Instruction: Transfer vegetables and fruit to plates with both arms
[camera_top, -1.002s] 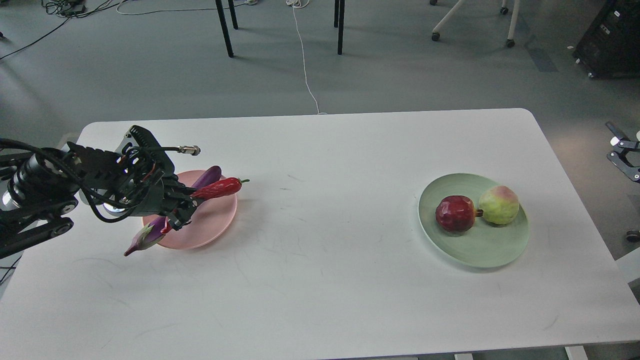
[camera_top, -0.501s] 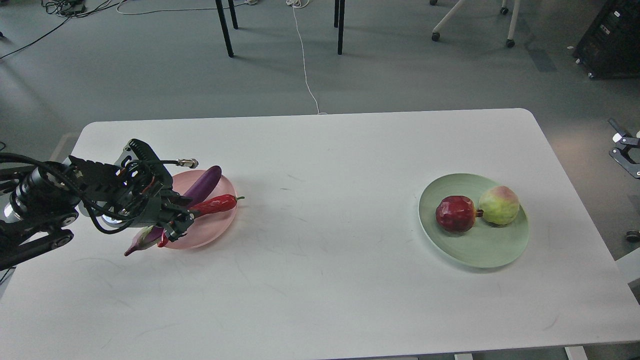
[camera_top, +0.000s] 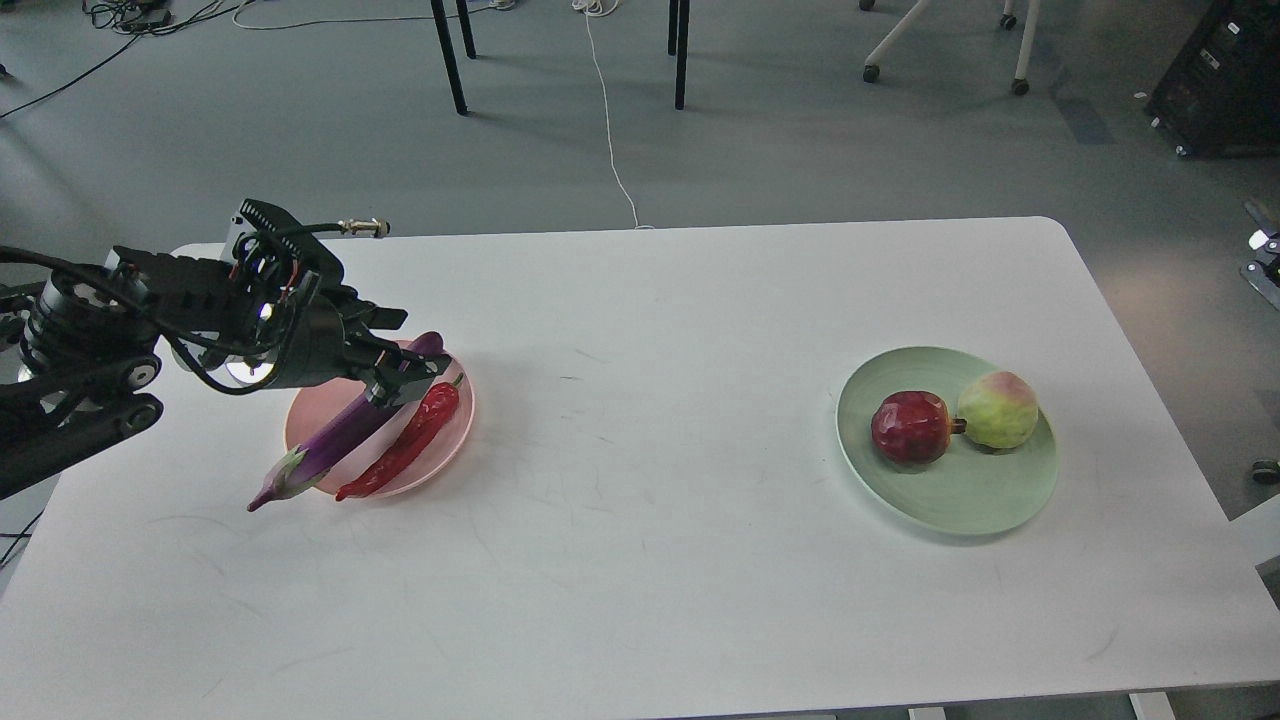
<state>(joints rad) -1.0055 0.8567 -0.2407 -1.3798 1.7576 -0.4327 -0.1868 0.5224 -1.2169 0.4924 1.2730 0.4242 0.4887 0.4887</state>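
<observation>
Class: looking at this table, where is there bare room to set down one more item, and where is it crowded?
Bare: the white table between the pink plate and green plate, plus the near strip. Crowded: both plates, especially the pink one.

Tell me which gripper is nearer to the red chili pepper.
The left. The left gripper hovers over the pink plate, just above the upper end of the red chili pepper. The right gripper is not in view.

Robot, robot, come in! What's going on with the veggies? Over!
Left gripper open, empty, above pink plate. Eggplant and chili lying on it. Right gripper out of view. Nothing in the way.
</observation>
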